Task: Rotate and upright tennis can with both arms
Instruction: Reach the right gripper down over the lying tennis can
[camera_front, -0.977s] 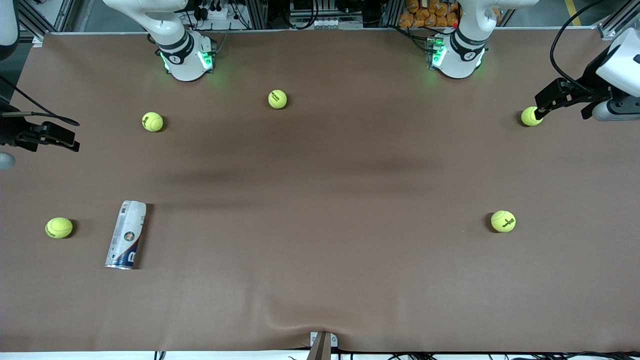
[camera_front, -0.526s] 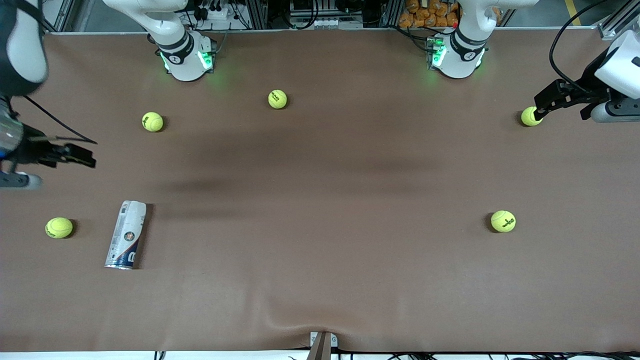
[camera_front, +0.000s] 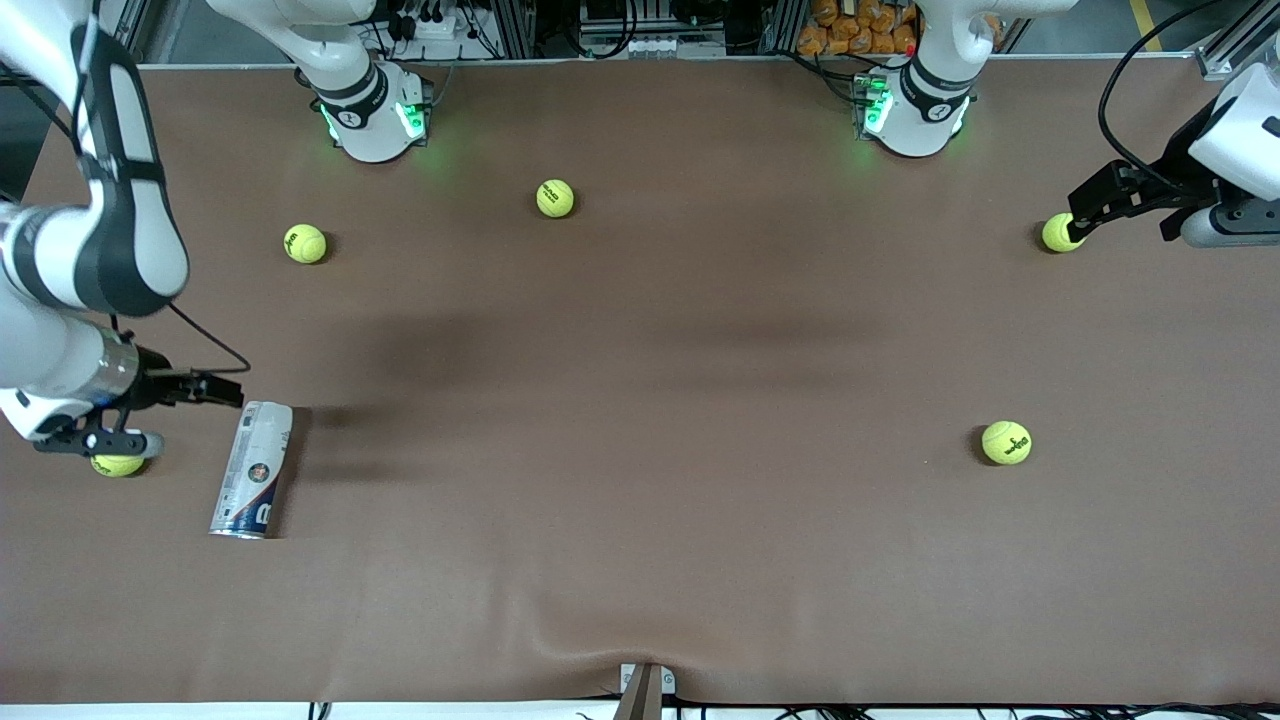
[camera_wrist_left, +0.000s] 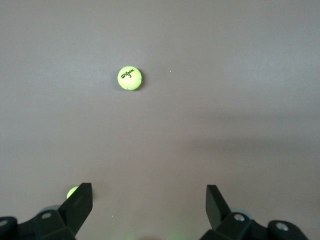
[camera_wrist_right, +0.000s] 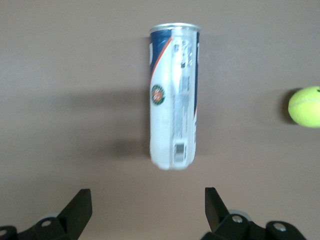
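The tennis can lies flat on the brown table near the right arm's end, with its metallic rim nearer the front camera. In the right wrist view the can lies lengthwise ahead of the fingers, with its white end toward them. My right gripper is open and empty, over the table just off the can's white end, not touching it; it also shows in the right wrist view. My left gripper is open and empty at the left arm's end, waiting beside a tennis ball; its wrist view shows bare table between the fingers.
Tennis balls lie scattered: one beside the can, partly under the right hand, also in the right wrist view. Others lie near the bases and one toward the left arm's end.
The right arm has swung in from the table's edge, lowering its gripper toward the can's white end. The left arm and the can have not moved.
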